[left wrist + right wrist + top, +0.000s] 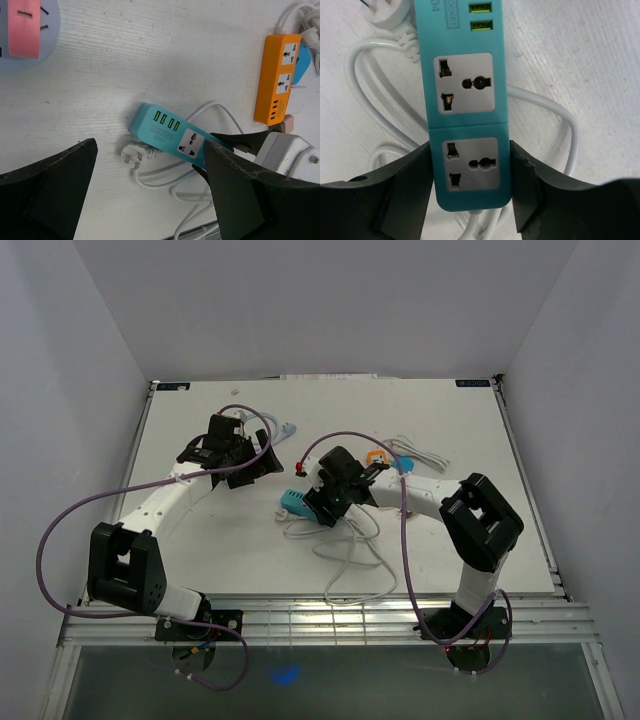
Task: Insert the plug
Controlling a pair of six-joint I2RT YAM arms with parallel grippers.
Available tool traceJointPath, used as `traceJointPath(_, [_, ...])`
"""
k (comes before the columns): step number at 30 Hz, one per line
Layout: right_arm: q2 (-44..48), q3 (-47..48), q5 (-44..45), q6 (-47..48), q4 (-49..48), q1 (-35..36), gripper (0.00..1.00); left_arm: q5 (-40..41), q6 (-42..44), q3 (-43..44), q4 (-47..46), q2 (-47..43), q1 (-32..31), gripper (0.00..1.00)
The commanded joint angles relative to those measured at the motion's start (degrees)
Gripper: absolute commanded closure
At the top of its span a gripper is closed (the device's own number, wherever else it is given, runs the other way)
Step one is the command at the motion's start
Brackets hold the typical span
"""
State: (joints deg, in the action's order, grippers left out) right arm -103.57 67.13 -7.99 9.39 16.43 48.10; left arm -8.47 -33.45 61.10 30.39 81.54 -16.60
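White three-pin plug [131,157] on a white cable [350,550] lies flat on the white table [200,410], just beside the left end of the teal rectangular plastic power strip [465,100]. The plug is free and no gripper touches it. The cable runs in loose loops on the near side of the strip, toward the arm bases.

The right gripper [470,170] straddles the right end of the teal strip. Its black fingers [415,175] stand against both long sides, beside the last socket. The jaws are narrowed to the width of the strip body, but are opening to let go of it. The gripper leaves both socket faces uncovered and facing up.

The left gripper [150,200] hovers above the table, to the left of the strip and behind it, with its jaws wide apart and nothing between them. From this height both the plug and the sockets fall within the wrist view. It is judged to be placed for a descent onto the plug.

An orange rectangular power strip [277,75] lies well apart, to the far right of the teal one, and is not involved.

The insertion has not begun. The plug must first be picked up and its pins turned toward a socket.
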Motion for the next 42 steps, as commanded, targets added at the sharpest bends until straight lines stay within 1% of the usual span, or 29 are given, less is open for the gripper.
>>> traceJointPath(1, [3.4,-1.0,1.3,-2.4,-3.2,-1.0,0.33,-1.5,0.1,-0.8,-1.0,-2.1,0.3,0.02])
traceJointPath(3, [4.1,-1.1,-0.2,-2.9,-3.2,-1.6,0.27,-1.5,0.1,-1.0,-1.3,-2.3,0.3,0.02])
traceJointPath(4, [4.9,-1.0,-0.4,-3.1,-3.4,-2.1,0.2,-1.5,0.0,-1.1,-1.2,-2.3,0.2,0.02])
traceJointPath(6, [5.8,-1.0,-1.0,-3.8,-3.2,-2.7,0.14,-1.1,0.1,-1.2,-1.1,-2.4,0.3,0.02])
traceJointPath(8, [7.9,-1.2,-2.5,-4.5,-3.3,-4.3,0.1,-1.1,0.2,-1.2,-1.0,-2.7,0.3,0.02])
traceJointPath(10, [10.7,-1.7,-2.5,-6.7,-3.2,-6.6,0.09,-1.1,0.5,-1.0,-0.7,-3.0,0.3,0.02])
traceJointPath(12, [12.4,-2.7,-1.8,-8.8,-2.7,-9.4,0.1,-1.2,0.7,-1.0,-0.3,-3.1,0.3,0.02])
traceJointPath(13, [14.0,-3.1,-1.2,-12.3,-2.1,-13.1,0.13,-1.6,0.8,-1.0,-0.3,-3.2,0.2,0.02])
traceJointPath(15, [15.3,-4.5,0.5,-15.7,0.4,-17.5,0.15,-2.5,1.0,-1.0,-0.4,-3.5,0.3,0.02])
traceJointPath(16, [16.6,-5.3,1.2,-17.7,0.7,-21.1,0.17,-3.9,1.1,-1.1,-0.5,-3.5,0.2,0.02])
traceJointPath(17, [17.1,-6.0,5.7,-18.4,1.6,-22.4,0.17,-4.7,1.3,-1.2,-0.8,-3.7,0.2,0.02])
traceJointPath(20, [16.9,-6.4,13.2,-20.2,4.2,-25.6,0.2,-6.0,1.5,-1.2,-1.0,-3.7,0.2,0.02])
traceJointPath(24, [15.2,-6.0,17.9,-21.3,8.3,-27.1,0.22,-5.9,2.2,-1.2,-1.1,-4.5,0.2,0.02])
traceJointPath(30, [13.5,-7.3,19.9,-22.2,8.4,-27.8,0.24,-4.9,2.3,-1.6,-0.9,-5.2,0.2,0.02])
traceJointPath(34, [10.9,-7.1,23.0,-22.3,8.3,-27.8,0.24,-5.1,2.6,-1.7,-1.0,-4.8,0.2,0.02])
traceJointPath(42, [6.7,-4.3,24.3,-21.3,7.4,-28.5,0.24,-5.5,2.7,-2.4,-1.5,-5.1,0.2,0.02])
